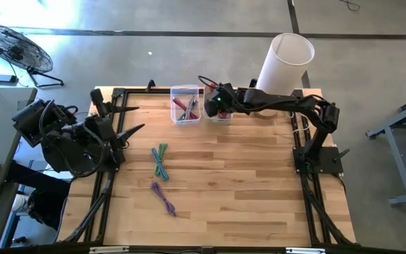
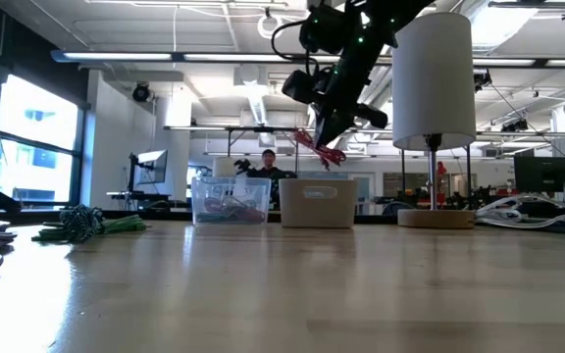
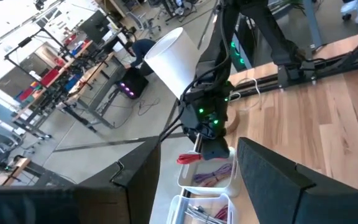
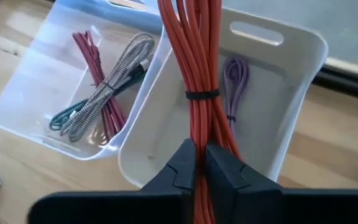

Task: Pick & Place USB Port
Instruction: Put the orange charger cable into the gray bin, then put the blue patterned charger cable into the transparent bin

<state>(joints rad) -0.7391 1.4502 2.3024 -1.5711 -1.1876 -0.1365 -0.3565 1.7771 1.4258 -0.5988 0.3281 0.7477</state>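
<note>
My right gripper (image 1: 216, 106) hangs over the far-edge bins, shut on a red cable bundle (image 2: 322, 149) tied with a black band (image 4: 202, 94). Below it stands a white bin (image 2: 317, 203) with a purple cable (image 4: 235, 78) lying in it. Beside that is a clear bin (image 1: 185, 104) holding red, grey braided and green cables. A green cable bundle (image 1: 161, 161) and a purple cable (image 1: 164, 199) lie on the table's middle. My left gripper (image 1: 134, 120) waits open at the table's left side. My right gripper (image 4: 200, 163) pinches the red cable bundle between its two fingers, at a stretch (image 4: 199, 134) short of the black band. The fingers come from above, slanting down, and the bundle runs on past their tips. It hangs clear above the white bin (image 4: 291, 93).
A tall white cylinder on a round base (image 1: 287, 60) stands at the far right corner behind my right arm. Black frame rails (image 1: 309, 197) run along both table sides. Bare wood lies on the near half (image 1: 245, 204). A person (image 2: 268, 162) sits in the room beyond.
</note>
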